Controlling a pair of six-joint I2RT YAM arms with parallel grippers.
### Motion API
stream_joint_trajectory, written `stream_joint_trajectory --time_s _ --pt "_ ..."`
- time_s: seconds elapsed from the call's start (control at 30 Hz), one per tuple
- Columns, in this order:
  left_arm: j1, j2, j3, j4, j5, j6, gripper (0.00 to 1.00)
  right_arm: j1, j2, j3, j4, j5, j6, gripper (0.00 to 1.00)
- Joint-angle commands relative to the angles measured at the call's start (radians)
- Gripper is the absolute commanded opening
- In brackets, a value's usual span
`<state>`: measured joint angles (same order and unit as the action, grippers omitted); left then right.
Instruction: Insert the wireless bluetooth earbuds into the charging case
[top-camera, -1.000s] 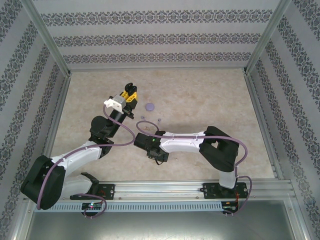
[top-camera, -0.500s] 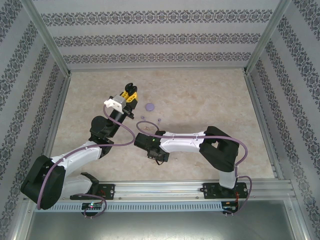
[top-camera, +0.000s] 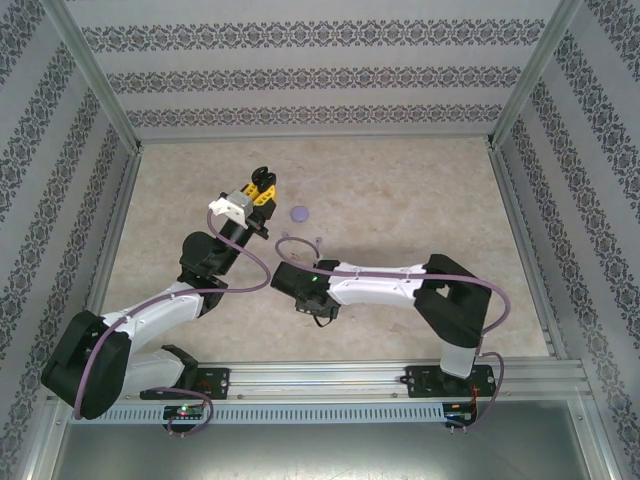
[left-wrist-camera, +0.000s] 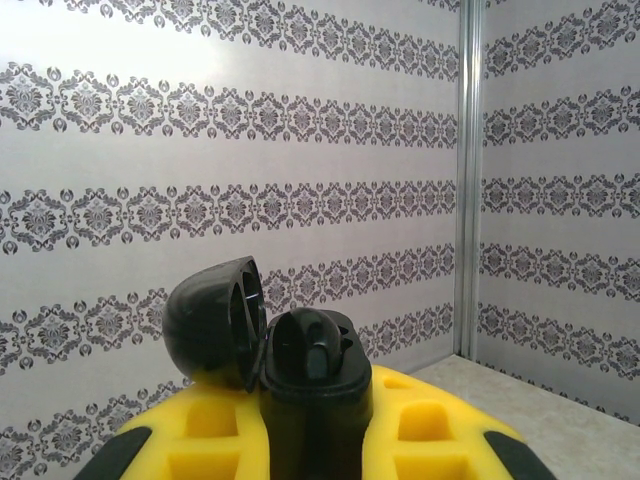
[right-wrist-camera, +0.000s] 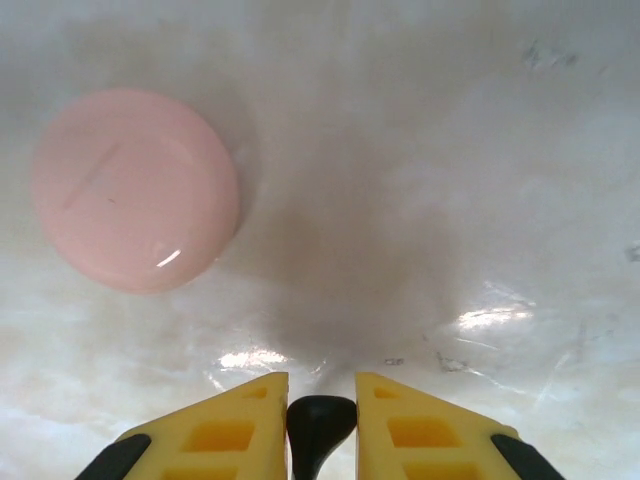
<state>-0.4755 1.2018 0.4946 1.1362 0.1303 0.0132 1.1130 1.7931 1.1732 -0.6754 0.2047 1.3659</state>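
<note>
- Left gripper (left-wrist-camera: 315, 425) clamps the black charging case (left-wrist-camera: 312, 365), its lid (left-wrist-camera: 212, 320) hinged back at 9 o'clock, leaving the sockets exposed for loading
- Right gripper (right-wrist-camera: 320, 405) pinches a black earbud (right-wrist-camera: 320, 432) over the table (right-wrist-camera: 450, 200), likely the matching bud; the closed pink case (right-wrist-camera: 135, 190) lies at 10 o'clock

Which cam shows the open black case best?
Left wrist: black case close up, lid open, clamped in left gripper. Top external gives a small dark shape at that gripper's tip.

No legible text, brand, number; walls (left-wrist-camera: 250, 110) carry ornamental print only, fine marks perhaps blurred.
</note>
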Motion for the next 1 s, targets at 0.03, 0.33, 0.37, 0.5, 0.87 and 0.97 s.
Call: stream_joint_trajectory --time_s 0.03,0.33,0.37,0.5,0.87,0.97 --pt "0.012 -0.038 0.013 -0.005 0.029 -0.016 0.00 -0.037 -0.123 -0.027 -0.017 0.106 -0.073 0.21" --pt "0.012 -0.065 0.037 -0.060 0.102 -0.005 0.00 -0.164 -0.365 0.020 -0.014 0.196 -0.332 0.21" --pt "0.013 -0.066 0.043 -0.068 0.116 -0.004 0.00 -0.178 -0.383 0.037 -0.011 0.197 -0.365 0.21" --pt "0.013 -0.055 0.074 -0.096 0.186 -0.007 0.00 -0.242 -0.433 0.136 -0.004 0.188 -0.490 0.21" --pt "0.009 0.012 0.155 -0.169 0.396 -0.001 0.00 -0.342 -0.438 0.418 0.050 0.097 -0.758 0.22" --pt "0.005 0.043 0.178 -0.192 0.430 0.012 0.00 -0.347 -0.430 0.454 0.064 0.074 -0.807 0.22"
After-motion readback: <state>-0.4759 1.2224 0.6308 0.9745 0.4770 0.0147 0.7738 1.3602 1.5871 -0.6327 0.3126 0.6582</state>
